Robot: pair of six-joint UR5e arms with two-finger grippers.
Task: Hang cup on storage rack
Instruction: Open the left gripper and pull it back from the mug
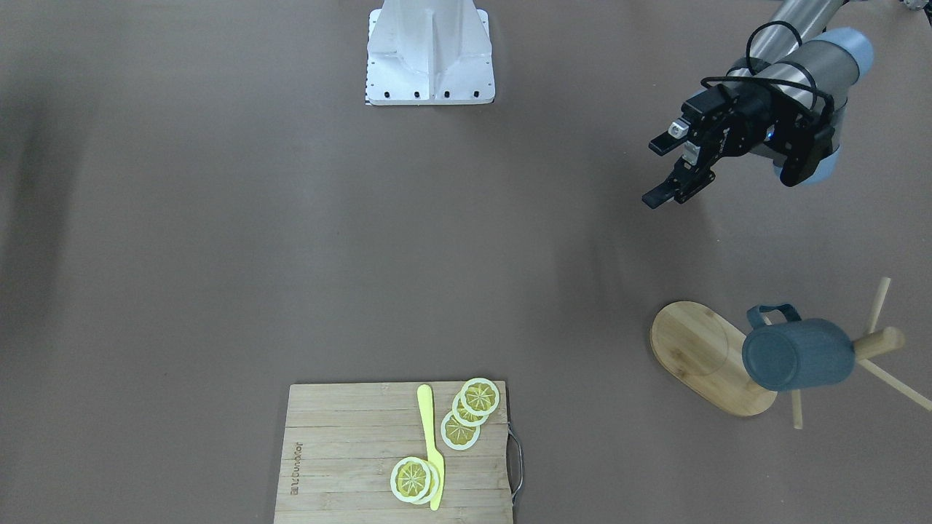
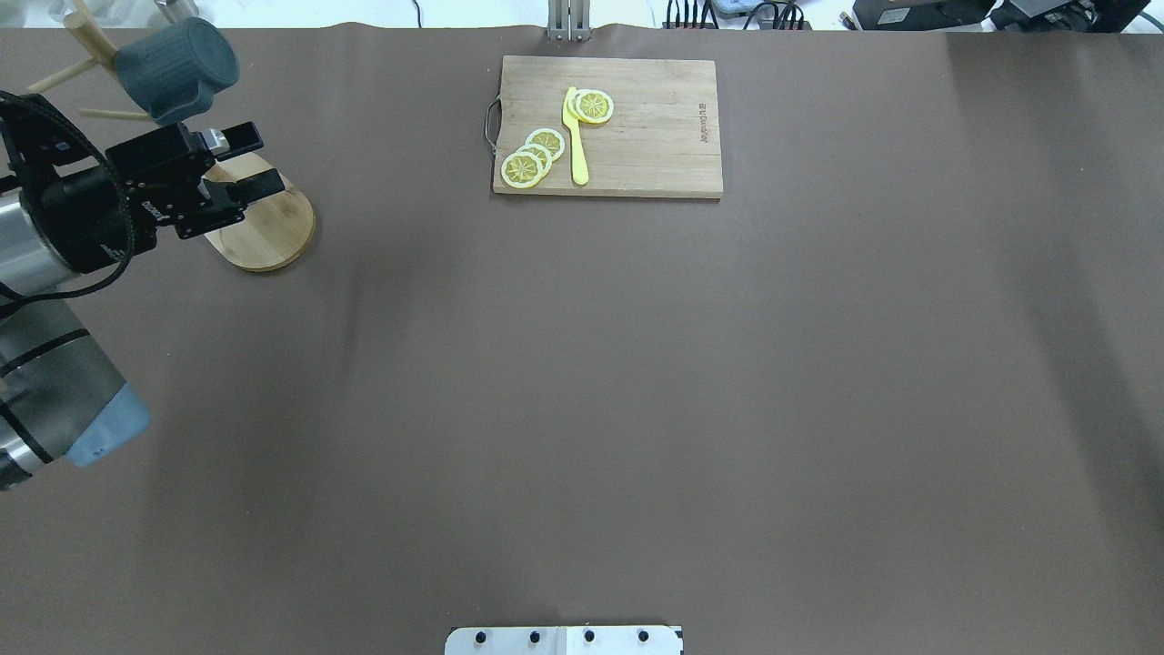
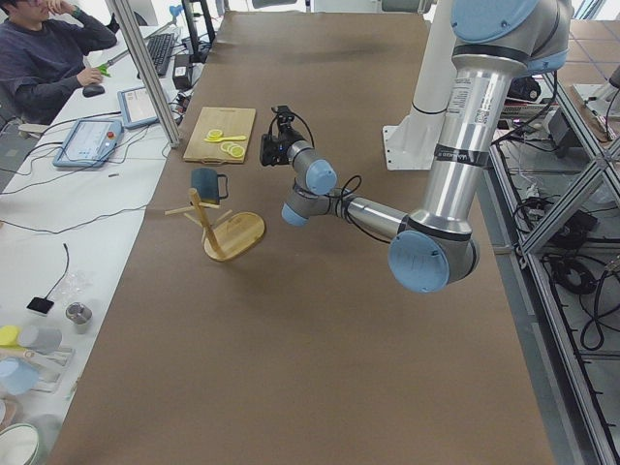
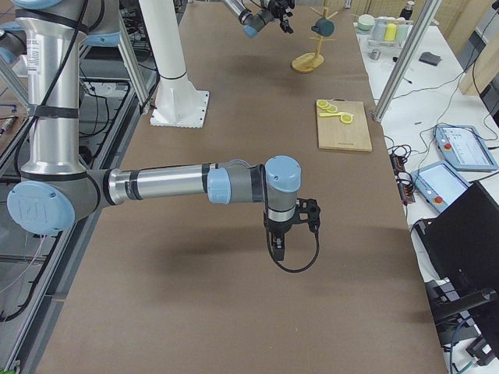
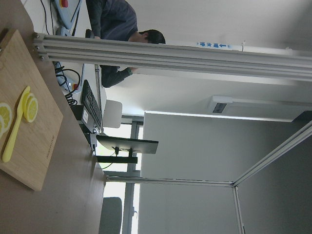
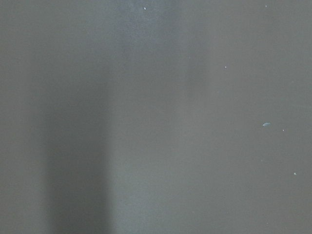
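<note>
The dark teal cup (image 1: 797, 354) hangs on its side from a peg of the bamboo storage rack (image 1: 699, 349), handle up, at the table's end on my left. It also shows in the overhead view (image 2: 175, 68), above the rack's oval base (image 2: 268, 227). My left gripper (image 1: 657, 172) is open and empty, in the air apart from the cup and rack; in the overhead view (image 2: 262, 162) it hangs over the base. My right gripper (image 4: 279, 248) shows only in the exterior right view, low over bare table; I cannot tell whether it is open or shut.
A rectangular wooden cutting board (image 1: 342, 451) with lemon slices (image 1: 472, 411) and a yellow knife (image 1: 431, 444) lies at the far edge. The robot's white base (image 1: 429, 51) stands at the near edge. An operator (image 3: 39, 58) sits beyond the table.
</note>
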